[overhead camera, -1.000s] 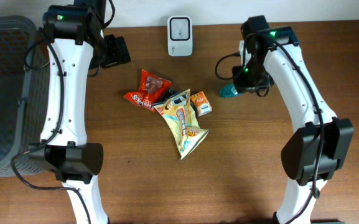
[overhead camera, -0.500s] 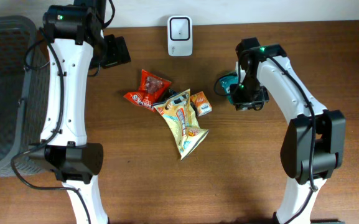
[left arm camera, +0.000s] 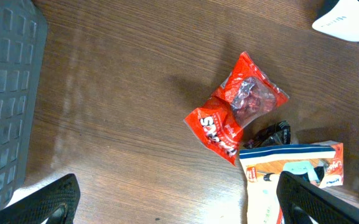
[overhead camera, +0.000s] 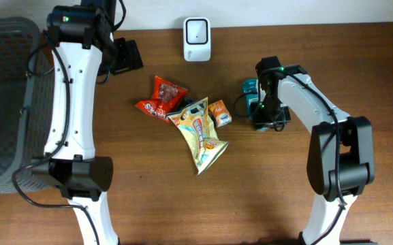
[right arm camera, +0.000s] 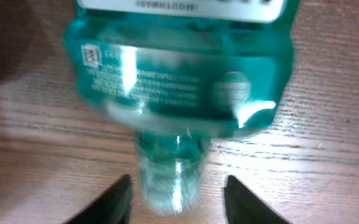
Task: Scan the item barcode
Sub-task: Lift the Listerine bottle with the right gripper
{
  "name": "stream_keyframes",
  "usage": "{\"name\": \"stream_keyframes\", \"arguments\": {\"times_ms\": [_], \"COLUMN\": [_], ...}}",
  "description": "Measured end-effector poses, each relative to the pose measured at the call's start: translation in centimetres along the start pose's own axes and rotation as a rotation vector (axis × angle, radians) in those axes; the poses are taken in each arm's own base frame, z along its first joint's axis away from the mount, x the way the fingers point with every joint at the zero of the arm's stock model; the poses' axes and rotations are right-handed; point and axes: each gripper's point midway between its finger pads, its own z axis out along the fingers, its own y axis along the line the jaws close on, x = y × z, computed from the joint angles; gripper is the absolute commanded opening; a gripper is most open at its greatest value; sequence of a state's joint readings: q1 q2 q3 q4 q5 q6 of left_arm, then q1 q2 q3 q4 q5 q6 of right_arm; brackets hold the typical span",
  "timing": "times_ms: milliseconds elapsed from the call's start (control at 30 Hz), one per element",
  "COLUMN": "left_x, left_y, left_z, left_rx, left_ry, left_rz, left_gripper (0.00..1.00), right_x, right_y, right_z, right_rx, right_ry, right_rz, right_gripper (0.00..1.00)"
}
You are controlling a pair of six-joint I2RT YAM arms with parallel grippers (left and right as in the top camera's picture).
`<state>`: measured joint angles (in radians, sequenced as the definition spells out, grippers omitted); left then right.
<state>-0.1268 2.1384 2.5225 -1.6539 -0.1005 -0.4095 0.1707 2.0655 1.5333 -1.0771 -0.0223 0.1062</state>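
A teal mouthwash bottle (overhead camera: 250, 87) lies on the wooden table right of the snack pile. In the right wrist view the bottle (right arm camera: 179, 68) shows its label, and its neck points between my fingers. My right gripper (overhead camera: 256, 103) (right arm camera: 176, 199) is open around that neck, with a gap on each side. A white scanner (overhead camera: 196, 30) stands at the table's back edge, and its corner shows in the left wrist view (left arm camera: 347, 15). My left gripper (overhead camera: 124, 58) (left arm camera: 176, 202) hangs wide open above bare wood and holds nothing.
A pile in the middle holds a red snack pack (overhead camera: 161, 99) (left arm camera: 235, 112), a yellow chip bag (overhead camera: 199, 136) and a small orange carton (overhead camera: 220, 112). A dark mesh basket (overhead camera: 5, 102) (left arm camera: 5, 93) fills the left side.
My right arm carried the teal bottle down and toward the pile, laid it on the table, and its jaws opened off the bottle. The left arm has not moved.
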Motion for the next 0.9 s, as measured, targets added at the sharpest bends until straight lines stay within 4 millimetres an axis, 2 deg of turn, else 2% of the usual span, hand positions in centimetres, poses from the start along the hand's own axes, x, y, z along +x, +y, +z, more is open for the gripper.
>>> {"name": "stream_keyframes", "arguments": {"times_ms": [167,300,333,367,467,567,667,767,900], "left_x": [0.0,0.0,0.0,0.0,0.0,0.0,0.0,0.0,0.0], "left_y": [0.0,0.0,0.0,0.0,0.0,0.0,0.0,0.0,0.0], "left_z": [0.0,0.0,0.0,0.0,0.0,0.0,0.0,0.0,0.0], "left_rx": [0.000,0.000,0.000,0.000,0.000,0.000,0.000,0.000,0.000], "left_ry": [0.000,0.000,0.000,0.000,0.000,0.000,0.000,0.000,0.000], "left_rz": [0.000,0.000,0.001,0.001,0.001,0.001,0.001,0.001,0.001], "left_gripper": [0.99,0.99,0.99,0.99,0.99,0.99,0.99,0.99,0.99], "right_x": [0.2,-0.2,-1.4,-2.9,-8.2,-11.0,-12.3,-12.7,-12.6], "right_y": [-0.1,-0.2,-0.1,0.0,0.6,0.9,1.1,1.1,1.0], "right_z": [0.0,-1.0,-2.1,-3.5,-7.3,-8.6,-8.6,-8.0,-5.5], "right_rx": [0.005,0.014,0.015,0.014,-0.001,-0.010,-0.014,-0.015,-0.010], "right_ry": [0.008,0.003,-0.039,-0.094,-0.309,-0.430,-0.490,-0.496,-0.444], "right_rz": [-0.013,-0.025,-0.031,-0.037,-0.046,-0.051,-0.054,-0.054,-0.054], "right_gripper": [0.60,0.71,0.78,0.98,0.98,0.99,0.98,0.98,0.99]}}
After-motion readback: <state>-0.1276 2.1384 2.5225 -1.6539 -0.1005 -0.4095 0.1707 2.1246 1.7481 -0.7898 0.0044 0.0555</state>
